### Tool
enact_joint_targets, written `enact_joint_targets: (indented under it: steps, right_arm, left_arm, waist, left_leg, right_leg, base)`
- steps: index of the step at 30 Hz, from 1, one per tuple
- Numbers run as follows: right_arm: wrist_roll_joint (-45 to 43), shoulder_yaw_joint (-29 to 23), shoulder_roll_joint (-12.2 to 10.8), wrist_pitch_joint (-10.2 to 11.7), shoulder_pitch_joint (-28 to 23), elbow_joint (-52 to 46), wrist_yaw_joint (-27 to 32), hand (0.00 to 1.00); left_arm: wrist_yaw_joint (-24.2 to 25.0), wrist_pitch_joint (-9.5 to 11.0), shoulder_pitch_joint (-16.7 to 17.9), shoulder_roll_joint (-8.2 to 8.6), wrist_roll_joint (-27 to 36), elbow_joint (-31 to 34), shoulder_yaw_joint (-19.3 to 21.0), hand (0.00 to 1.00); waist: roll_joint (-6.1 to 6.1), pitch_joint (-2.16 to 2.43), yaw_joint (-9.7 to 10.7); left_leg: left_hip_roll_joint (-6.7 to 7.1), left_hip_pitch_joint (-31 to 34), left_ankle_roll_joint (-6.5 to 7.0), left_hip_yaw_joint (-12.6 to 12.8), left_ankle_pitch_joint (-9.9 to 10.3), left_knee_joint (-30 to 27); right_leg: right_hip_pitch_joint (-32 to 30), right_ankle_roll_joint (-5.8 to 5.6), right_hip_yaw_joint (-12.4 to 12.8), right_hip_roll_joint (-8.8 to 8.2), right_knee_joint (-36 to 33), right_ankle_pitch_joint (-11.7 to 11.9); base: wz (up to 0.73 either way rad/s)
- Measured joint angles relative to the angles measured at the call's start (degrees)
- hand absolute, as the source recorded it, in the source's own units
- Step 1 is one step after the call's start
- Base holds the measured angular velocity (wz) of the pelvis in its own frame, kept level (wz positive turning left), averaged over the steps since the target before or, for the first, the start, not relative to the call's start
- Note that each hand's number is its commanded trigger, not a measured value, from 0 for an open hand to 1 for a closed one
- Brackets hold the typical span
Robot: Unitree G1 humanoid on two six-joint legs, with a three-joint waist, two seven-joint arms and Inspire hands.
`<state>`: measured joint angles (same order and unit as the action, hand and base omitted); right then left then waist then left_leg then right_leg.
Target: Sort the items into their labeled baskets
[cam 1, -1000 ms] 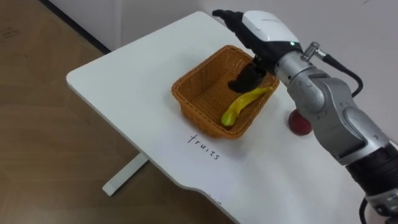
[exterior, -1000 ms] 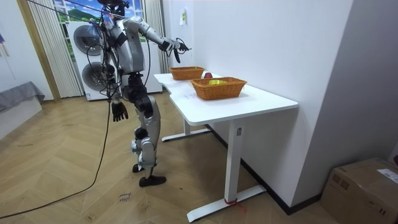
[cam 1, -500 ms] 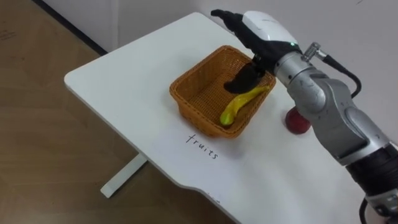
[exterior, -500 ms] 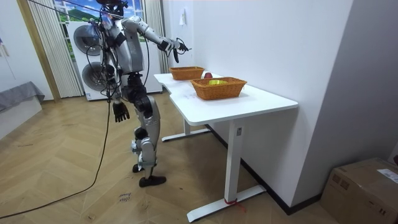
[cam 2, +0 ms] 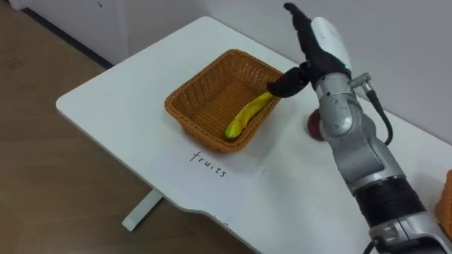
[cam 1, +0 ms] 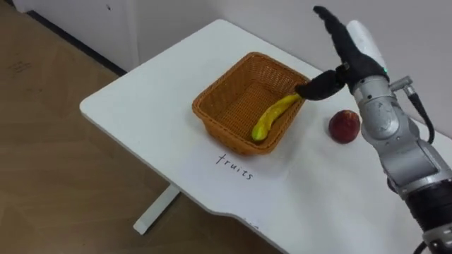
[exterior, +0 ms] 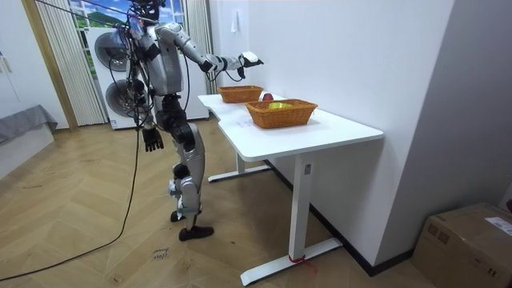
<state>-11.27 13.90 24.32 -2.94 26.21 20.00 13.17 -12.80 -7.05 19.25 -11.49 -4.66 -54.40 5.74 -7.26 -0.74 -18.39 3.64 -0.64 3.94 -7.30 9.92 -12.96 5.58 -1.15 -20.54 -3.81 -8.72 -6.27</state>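
Yellow and curved, the banana already lies in our woven wicker fruit basket. The round red apple sits on the white surface just beside it. Our right robot hand hovers spread and empty.

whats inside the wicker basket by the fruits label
One yellow banana lies inside the orange-brown woven basket, against its far right wall. Nothing else shows on its floor; the near wall hides a strip of it.
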Motion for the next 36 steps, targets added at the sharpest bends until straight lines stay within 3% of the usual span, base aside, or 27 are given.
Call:
enact_joint_targets:
  steps: [5,9,13,15,27,29,36]
  right_arm:
    - [3.13,-1.59,-2.18,0.62,-0.68,2.16,3.32,0.0]
    - [3.34,-1.8,-2.3,0.6,-0.78,3.83,4.4,0.0]
    - [4.32,-1.95,-2.26,0.73,-0.77,4.6,5.51,0.0]
    - [4.76,-2.23,-2.27,0.73,-0.77,5.67,5.49,0.0]
    - [14.49,-4.08,-2.2,0.73,-0.75,8.88,5.8,0.0]
    - [19.87,-4.62,-2.21,0.72,-0.75,10.37,6.13,0.0]
    - [26.32,-6.31,-2.18,0.95,-0.69,13.38,6.64,0.0]
  left_arm:
    - [0.0,-0.05,0.91,0.85,0.21,0.34,-1.71,0.0]
    - [-0.01,-0.06,1.63,1.79,0.16,1.63,-2.68,0.0]
    - [-0.04,-0.04,1.4,1.86,0.03,1.75,-2.59,0.0]
    - [-0.03,-0.05,1.4,2.13,-0.02,1.74,-2.55,0.0]
    - [0.54,-1.3,1.33,2.18,-0.62,1.68,-2.41,0.0]
    - [0.61,-1.27,1.25,2.14,-0.65,1.77,-2.4,0.0]
    - [1.26,-1.27,0.83,2.15,-0.64,1.76,-2.45,0.0]
  waist:
    - [0.58,0.11,2.43]
    - [2.18,0.25,3.95]
    - [2.84,0.64,4.65]
    - [3.13,0.57,5.28]
    - [2.33,0.79,5.51]
    - [2.38,0.5,5.5]
    - [2.96,0.06,5.31]
  left_leg:
    - [0.06,-0.07,0.03,0.08,-0.01,-0.14]
    - [0.19,-0.04,0.22,0.27,-0.11,-0.23]
    - [0.14,-0.19,0.18,0.25,-0.37,0.11]
    - [0.13,-0.4,0.16,0.21,-0.44,0.23]
    - [0.15,-0.37,0.15,0.1,-0.43,0.33]
    - [0.17,-0.27,0.15,-0.06,-0.42,0.21]
    - [0.26,1.63,0.07,-0.34,-0.4,-0.75]
  right_leg:
    - [0.14,-0.03,-0.04,-0.07,-0.06,-0.02]
    - [0.12,-0.04,-0.03,-0.26,-0.17,-0.02]
    - [0.14,-0.03,-0.08,-0.24,-0.16,-0.02]
    - [0.31,-0.03,-0.19,-0.23,-0.14,-0.02]
    - [0.25,-0.03,-0.07,-0.18,0.0,-0.02]
    - [0.31,-0.03,-0.06,-0.17,0.0,-0.03]
    - [-0.99,0.01,-0.06,-0.18,-0.12,0.0]
  base:
    - [0.0]
    - [-0.01]
    - [0.0]
    - [0.0]
    - [0.0]
    - [0.06]
    - [0.01]
